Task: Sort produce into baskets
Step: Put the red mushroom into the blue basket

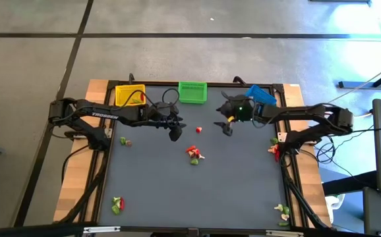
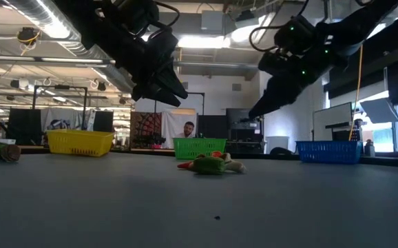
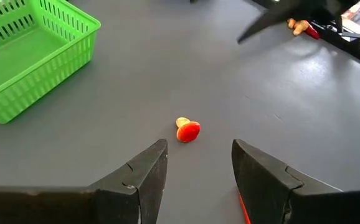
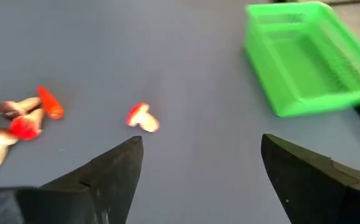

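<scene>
Two dark arms reach in over the grey table (image 1: 177, 191) from either side, meeting near its middle in front of three baskets lined along the far edge: the yellow basket (image 1: 130, 95), the green basket (image 1: 192, 92) and the blue basket (image 1: 261, 95).

The left gripper (image 1: 175, 133) hangs above the table with its fingers moderately parted and nothing between them. The right gripper (image 1: 227, 127) faces it from the other side, its fingers spread wide and likewise empty. Between the two lies a single red-and-cream piece (image 1: 198, 130), alone on the bare surface and in plain view of both wrist cameras.

The step in hand looks like a pickup of that lone piece (either arm could take it). The next move would call for one gripper to descend squarely over it and close on a very small, rounded target that could easily skid aside.

More produce waits elsewhere: a central cluster (image 1: 194, 154) of red, green and cream, a piece near the left edge (image 1: 124, 141), a clump by the right edge (image 1: 273, 151), and small heaps at the near-left corner (image 1: 117, 205) and near-right corner (image 1: 283, 212).

The yellow basket seems to hold something red, but what it is cannot be made out, and the blue basket is partly hidden under the right arm.
</scene>
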You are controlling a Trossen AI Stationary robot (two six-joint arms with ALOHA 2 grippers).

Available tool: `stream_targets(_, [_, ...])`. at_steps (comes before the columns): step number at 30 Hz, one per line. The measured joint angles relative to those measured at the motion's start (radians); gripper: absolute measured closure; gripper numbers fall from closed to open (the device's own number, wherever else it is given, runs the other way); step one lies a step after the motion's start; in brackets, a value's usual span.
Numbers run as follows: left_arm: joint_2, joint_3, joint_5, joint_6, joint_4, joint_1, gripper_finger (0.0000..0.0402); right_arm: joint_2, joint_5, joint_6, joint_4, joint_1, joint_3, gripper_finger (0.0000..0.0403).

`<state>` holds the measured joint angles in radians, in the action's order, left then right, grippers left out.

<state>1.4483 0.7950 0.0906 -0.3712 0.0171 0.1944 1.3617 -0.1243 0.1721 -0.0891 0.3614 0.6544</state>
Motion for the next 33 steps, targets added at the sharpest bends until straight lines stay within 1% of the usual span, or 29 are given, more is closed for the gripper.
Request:
stream_targets(5, [0.0, 0.0, 0.0, 0.022, -0.001, -0.004, 0.0226, 0.079, -0.076, 0.042, -0.064, -0.035, 0.0, 0.0078])
stream_targets(10, [0.0, 0.0, 0.0, 0.038, -0.001, -0.006, 0.0226, 0.15, -0.08, 0.066, -0.132, -0.05, 0.0, 0.0078])
stream_targets(14, [0.0, 0.0, 0.0, 0.038, 0.001, -0.006, 0.0226, 0.202, -0.116, 0.076, -0.184, -0.048, 0.0, 0.0078])
stream_targets(18, [0.0, 0.0, 0.0, 0.038, 0.001, -0.006, 0.0226, 0.216, -0.107, 0.06, -0.214, -0.048, 0.0, 0.0078])
stream_targets(22, [0.0, 0.0, 0.0, 0.038, 0.002, -0.006, 0.0226, 0.216, -0.104, -0.007, -0.205, -0.048, 0.0, 0.0078])
stream_targets(26, [0.0, 0.0, 0.0, 0.046, 0.002, -0.006, 0.0226, 0.216, -0.101, 0.042, -0.188, -0.048, 0.0, 0.0078])
stream_targets(29, [0.0, 0.0, 0.0, 0.044, 0.002, -0.006, 0.0226, 0.237, -0.129, 0.071, -0.271, -0.048, 0.0, 0.0078])
stream_targets(33, [0.0, 0.0, 0.0, 0.035, 0.029, -0.008, 0.0226, 0.296, -0.122, 0.072, -0.392, -0.048, 0.0, 0.009])
